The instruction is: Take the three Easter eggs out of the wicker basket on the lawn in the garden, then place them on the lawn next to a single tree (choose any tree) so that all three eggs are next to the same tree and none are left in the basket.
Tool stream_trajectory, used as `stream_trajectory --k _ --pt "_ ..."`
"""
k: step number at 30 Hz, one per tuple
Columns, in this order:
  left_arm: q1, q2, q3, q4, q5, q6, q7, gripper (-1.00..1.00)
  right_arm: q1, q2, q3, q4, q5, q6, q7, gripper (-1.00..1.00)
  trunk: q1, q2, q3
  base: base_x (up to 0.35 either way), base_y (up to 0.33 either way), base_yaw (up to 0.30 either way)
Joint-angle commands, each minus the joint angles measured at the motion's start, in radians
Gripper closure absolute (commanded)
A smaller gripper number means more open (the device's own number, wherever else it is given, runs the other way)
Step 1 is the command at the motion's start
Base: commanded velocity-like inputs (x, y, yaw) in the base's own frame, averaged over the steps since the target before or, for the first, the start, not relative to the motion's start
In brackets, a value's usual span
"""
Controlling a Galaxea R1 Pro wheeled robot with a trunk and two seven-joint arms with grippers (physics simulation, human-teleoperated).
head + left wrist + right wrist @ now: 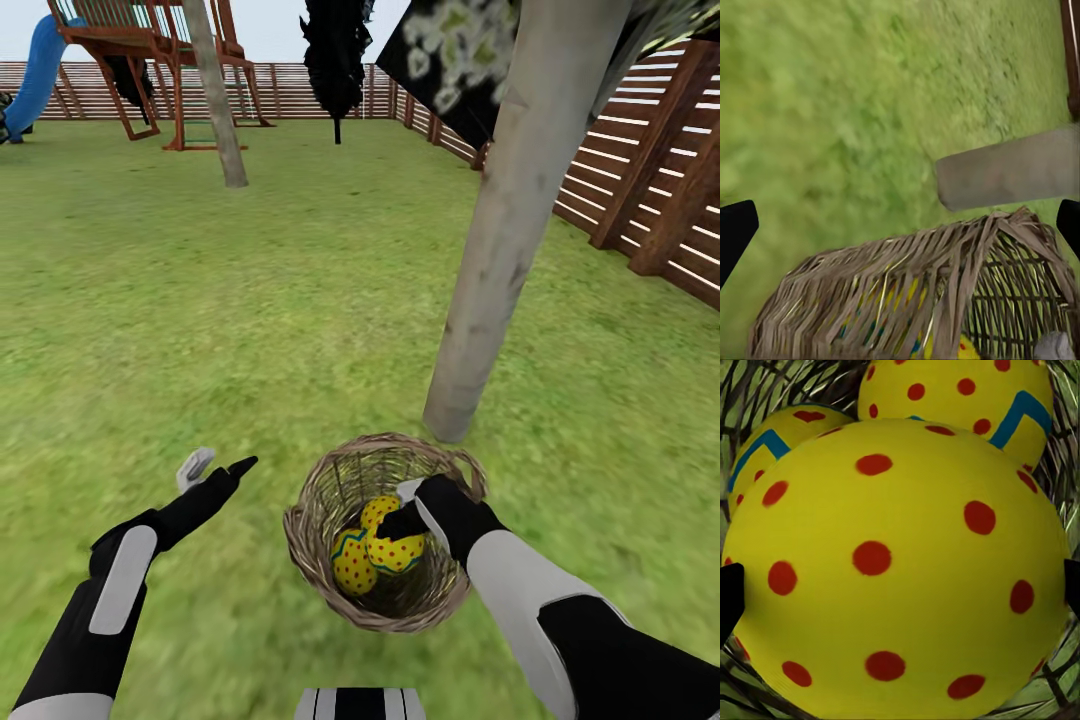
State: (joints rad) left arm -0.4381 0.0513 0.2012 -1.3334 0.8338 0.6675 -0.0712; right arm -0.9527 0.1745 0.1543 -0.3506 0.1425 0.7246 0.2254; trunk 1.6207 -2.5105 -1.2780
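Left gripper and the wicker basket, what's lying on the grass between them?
Nothing: in the head view, only bare lawn separates the open left gripper from the wicker basket.

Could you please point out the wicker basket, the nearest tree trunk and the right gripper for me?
wicker basket [305, 545]: head view, left rim.
tree trunk [500, 240]: head view, mid-trunk.
right gripper [405, 510]: head view, fingers by the eggs.

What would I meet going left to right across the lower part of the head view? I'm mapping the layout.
Left gripper → wicker basket → Easter eggs → right gripper, with lawn under all of it.
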Motion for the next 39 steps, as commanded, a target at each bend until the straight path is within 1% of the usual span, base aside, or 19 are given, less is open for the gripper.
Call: stream_trajectory --k 1,6,7,8,24,26,27,29,30,31,32,33,34,35,37,38,39 --pt "-0.001 -0.001 0.001 0.0 -0.001 0.006 -0.003 -1.0 0.0 0.0 0.004 -0.004 0.005 -0.002 0.002 1.0 0.0 0.0 -0.001 0.0 0.0 0.0" --pt "-0.001 0.0 0.002 -0.001 -0.001 0.006 -0.004 -1.0 0.0 0.0 0.004 -0.004 0.0 -0.03 -0.008 1.0 0.0 0.0 -0.001 0.0 0.0 0.0" --pt "-0.001 -0.001 0.003 -0.002 0.0 0.006 -0.004 -1.0 0.0 0.0 0.004 -0.004 0.0 -0.067 -0.008 1.0 0.0 0.0 -0.001 0.0 0.0 0.0" --pt "-0.001 -0.001 0.002 -0.001 -0.001 0.006 -0.004 -1.0 0.0 0.0 0.004 -0.004 0.0 -0.067 -0.008 1.0 0.0 0.0 -0.001 0.0 0.0 0.0" --pt "-0.01 0.002 0.003 0.0 -0.001 0.014 0.009 -1.0 0.0 -0.001 0.002 -0.005 -0.003 -0.063 -0.004 1.0 -0.007 0.004 0.061 0.0 0.0 0.0" --pt "-0.011 0.002 0.003 -0.001 -0.001 0.014 0.009 -1.0 0.0 0.0 0.002 -0.005 -0.003 -0.063 0.008 1.0 -0.008 0.004 0.069 0.0 0.0 0.0" --pt "-0.011 0.002 0.003 -0.001 -0.001 0.014 0.009 -1.0 0.0 -0.002 0.002 -0.005 -0.003 -0.062 0.052 1.0 -0.009 0.004 0.073 0.0 0.0 0.0" --pt "-0.011 0.002 0.003 -0.001 -0.001 0.015 0.008 -1.0 0.0 -0.01 0.003 -0.005 -0.002 -0.058 0.166 1.0 -0.009 0.005 0.08 0.0 0.0 0.0" --pt "-0.011 0.002 0.003 -0.001 -0.001 0.015 0.008 -1.0 0.0 -0.026 0.001 -0.005 -0.003 -0.047 0.207 1.0 -0.01 0.005 0.084 0.0 0.0 0.0" --pt "-0.011 0.002 0.003 -0.001 -0.001 0.015 0.008 -1.0 0.0 -0.044 0.0 -0.017 -0.001 -0.024 0.29 1.0 -0.01 0.005 0.088 0.0 0.0 0.0" --pt "-0.011 0.002 0.003 -0.001 -0.001 0.015 0.008 -1.0 0.0 -0.049 0.0 -0.029 0.0 -0.019 0.334 1.0 -0.011 0.005 0.092 0.0 0.0 0.0" --pt "-0.011 0.002 0.003 -0.001 -0.001 0.015 0.008 -1.0 0.0 -0.061 0.001 -0.044 0.001 -0.015 0.384 1.0 -0.011 0.006 0.096 0.0 0.0 0.0" --pt "-0.011 0.002 0.003 -0.001 -0.001 0.015 0.008 -1.0 0.0 -0.078 0.002 -0.052 0.0 -0.012 0.42 1.0 -0.012 0.006 0.1 0.0 0.0 0.0" --pt "-0.011 0.002 0.003 -0.001 -0.001 0.015 0.008 -1.0 0.0 -0.102 0.0 -0.059 -0.001 -0.004 0.456 1.0 -0.012 0.006 0.104 0.0 0.0 0.0" --pt "-0.011 0.002 0.003 -0.001 -0.001 0.015 0.008 -1.0 0.0 -0.136 -0.001 -0.071 -0.002 0.001 0.511 1.0 -0.013 0.007 0.111 0.0 0.0 0.0" --pt "-0.011 0.002 0.003 -0.001 -0.001 0.015 0.008 -1.0 0.0 -0.16 -0.001 -0.08 -0.002 0.002 0.56 1.0 -0.014 0.007 0.115 0.0 0.0 0.0" --pt "-0.011 0.002 0.003 -0.001 -0.001 0.015 0.008 -1.0 0.0 -0.191 -0.001 -0.097 -0.004 0.003 0.629 1.0 -0.014 0.007 0.119 0.0 0.0 0.0"
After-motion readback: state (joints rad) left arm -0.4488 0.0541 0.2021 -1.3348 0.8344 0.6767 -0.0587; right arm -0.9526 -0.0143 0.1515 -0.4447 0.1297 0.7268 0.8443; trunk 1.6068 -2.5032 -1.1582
